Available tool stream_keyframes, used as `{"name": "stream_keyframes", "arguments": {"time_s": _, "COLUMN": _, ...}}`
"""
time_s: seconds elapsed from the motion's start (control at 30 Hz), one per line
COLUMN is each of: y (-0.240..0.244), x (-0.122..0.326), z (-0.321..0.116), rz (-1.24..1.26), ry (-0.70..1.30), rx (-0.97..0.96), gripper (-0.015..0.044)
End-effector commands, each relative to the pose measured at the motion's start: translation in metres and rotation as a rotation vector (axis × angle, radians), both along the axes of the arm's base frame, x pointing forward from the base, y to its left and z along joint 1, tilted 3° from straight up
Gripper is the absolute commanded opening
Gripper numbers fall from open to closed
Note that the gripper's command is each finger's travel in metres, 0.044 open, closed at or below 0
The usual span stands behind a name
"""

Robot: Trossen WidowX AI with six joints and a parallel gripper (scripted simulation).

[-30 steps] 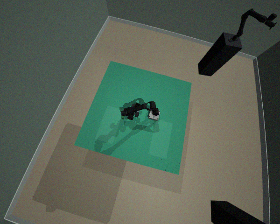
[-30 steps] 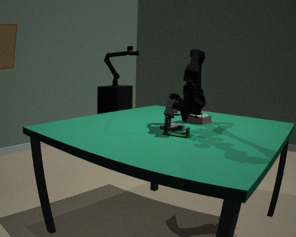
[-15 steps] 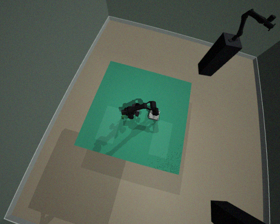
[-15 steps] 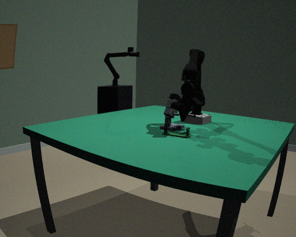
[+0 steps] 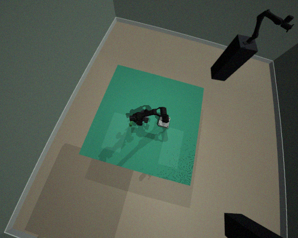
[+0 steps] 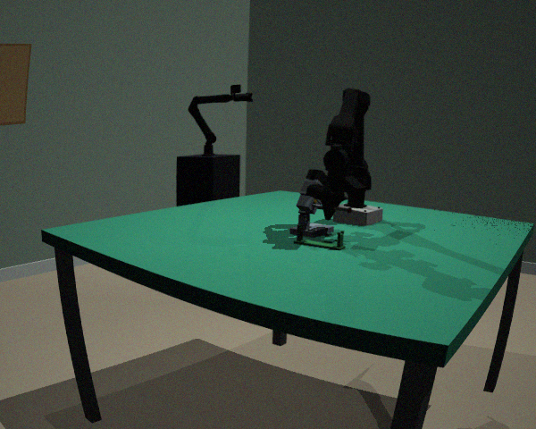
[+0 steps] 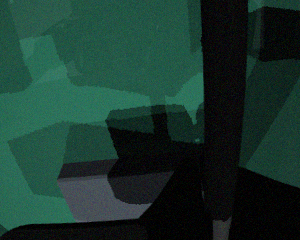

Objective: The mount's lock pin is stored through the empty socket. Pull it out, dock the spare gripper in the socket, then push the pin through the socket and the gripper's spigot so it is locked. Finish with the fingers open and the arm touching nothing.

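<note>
My gripper (image 6: 328,216) is shut and points down beside the grey and dark assembly. It is shut on a long dark bar (image 7: 224,100), which looks like the lock pin and crosses the wrist view. The grey and dark assembly (image 6: 305,203) stands on the table, just below and right of my fingers in the exterior view. It is too dark to tell socket from spare gripper there, or whether the pin touches either. The fingertips' hold on the bar is mostly hidden in shadow.
A low green fixture (image 6: 318,243) (image 5: 130,124) with upright posts sits in front of the assembly. A pale grey block (image 7: 95,200) (image 6: 322,229) lies behind it. My arm's white base (image 5: 163,123) (image 6: 363,215) stands behind on the green table (image 5: 149,84) (image 6: 189,249).
</note>
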State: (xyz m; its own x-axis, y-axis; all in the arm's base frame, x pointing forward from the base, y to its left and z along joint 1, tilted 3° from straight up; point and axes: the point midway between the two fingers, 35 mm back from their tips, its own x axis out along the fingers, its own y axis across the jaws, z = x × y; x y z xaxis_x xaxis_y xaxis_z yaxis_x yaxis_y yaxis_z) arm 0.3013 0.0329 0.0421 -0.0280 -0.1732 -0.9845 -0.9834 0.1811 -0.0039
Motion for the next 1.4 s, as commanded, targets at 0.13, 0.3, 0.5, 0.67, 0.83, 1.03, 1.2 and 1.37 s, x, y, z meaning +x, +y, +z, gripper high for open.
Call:
{"name": "stream_keyframes", "arguments": {"time_s": 0.13, "y": -0.006, "x": -0.002, "z": 0.000, "rz": 0.006, "ry": 0.001, "rx": -0.004, "gripper": 0.0000}}
{"name": "stream_keyframes", "arguments": {"time_s": 0.3, "y": -0.009, "x": -0.002, "z": 0.000, "rz": 0.006, "ry": 0.001, "rx": -0.004, "gripper": 0.0000}}
{"name": "stream_keyframes", "arguments": {"time_s": 0.5, "y": -0.012, "x": -0.002, "z": -0.001, "rz": 0.006, "ry": 0.002, "rx": -0.004, "gripper": 0.0000}}
{"name": "stream_keyframes", "arguments": {"time_s": 0.67, "y": -0.016, "x": -0.003, "z": -0.001, "rz": 0.006, "ry": 0.003, "rx": -0.003, "gripper": 0.0000}}
{"name": "stream_keyframes", "arguments": {"time_s": 0.83, "y": -0.018, "x": -0.003, "z": -0.001, "rz": 0.006, "ry": 0.004, "rx": -0.003, "gripper": 0.0000}}
{"name": "stream_keyframes", "arguments": {"time_s": 1.03, "y": -0.022, "x": -0.004, "z": -0.001, "rz": 0.006, "ry": 0.005, "rx": -0.003, "gripper": 0.0000}}
{"name": "stream_keyframes", "arguments": {"time_s": 1.2, "y": -0.025, "x": -0.004, "z": -0.002, "rz": 0.007, "ry": 0.007, "rx": -0.002, "gripper": 0.0000}}
{"name": "stream_keyframes", "arguments": {"time_s": 1.37, "y": -0.024, "x": -0.005, "z": -0.002, "rz": 0.000, "ry": 0.008, "rx": 0.003, "gripper": 0.0026}}
